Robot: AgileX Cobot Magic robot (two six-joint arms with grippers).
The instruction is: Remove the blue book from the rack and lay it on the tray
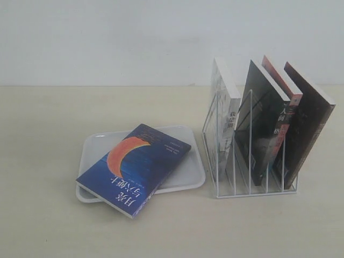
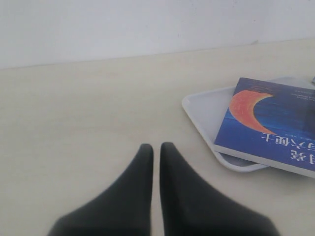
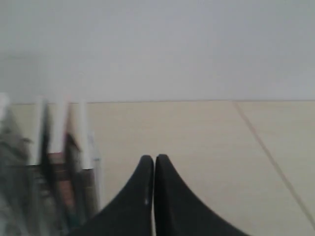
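The blue book [image 1: 134, 167] with its orange crescent lies flat and askew on the white tray [image 1: 177, 183], one corner hanging over the tray's front left rim. The left wrist view shows the same blue book [image 2: 275, 125] on the tray [image 2: 206, 110], off to the side of my left gripper [image 2: 156, 146], which is shut on nothing above bare table. The white wire rack [image 1: 236, 161] stands right of the tray. My right gripper [image 3: 154, 158] is shut and empty, with the rack [image 3: 74, 162] blurred beside it. Neither arm shows in the exterior view.
Several other books stand leaning in the rack: a white one [image 1: 226, 115], a black-covered one [image 1: 262, 126], an orange-spined one [image 1: 285, 107] and a dark brown one [image 1: 309, 121]. A pale wall backs the beige table [image 1: 48, 140].
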